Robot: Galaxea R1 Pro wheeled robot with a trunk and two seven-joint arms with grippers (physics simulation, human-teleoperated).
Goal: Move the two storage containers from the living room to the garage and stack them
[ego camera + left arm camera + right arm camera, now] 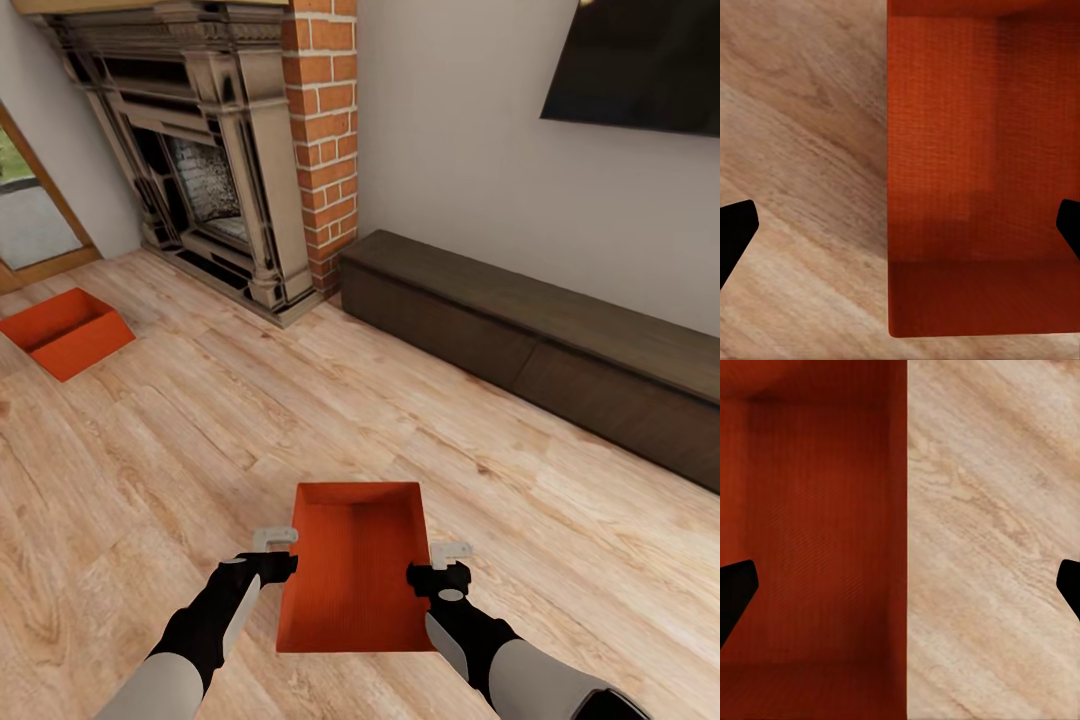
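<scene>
The robot stood in the living room, both arms reaching down over the nearer storage container [352,570], an orange-red open-top bin lying on the light wood plank floor [180,440]. The left gripper [272,552] hung at the bin's left long wall and the right gripper [447,565] at its right long wall, so the container lay directly between the two.

In the left wrist view, the left gripper [900,225] had its fingers spread wide, one over bare planks and the other over the bin's interior, straddling the wall. The right gripper [900,585] showed the same in the right wrist view: jaws wide apart, astride the opposite wall, gripping nothing. Whether either fingertip touched the rim could not be told.

The second storage container [66,331] sat well away, ahead and to the left of the left gripper, near the brick fireplace [225,150]. A long dark low cabinet [540,340] ran along the wall ahead of the right gripper.

By my reading, the step in hand was the first pickup, with the garage stacking not yet started. The next move likely called for lowering both grippers evenly, pinching each wall, then lifting level so the bin did not tip or slip.
</scene>
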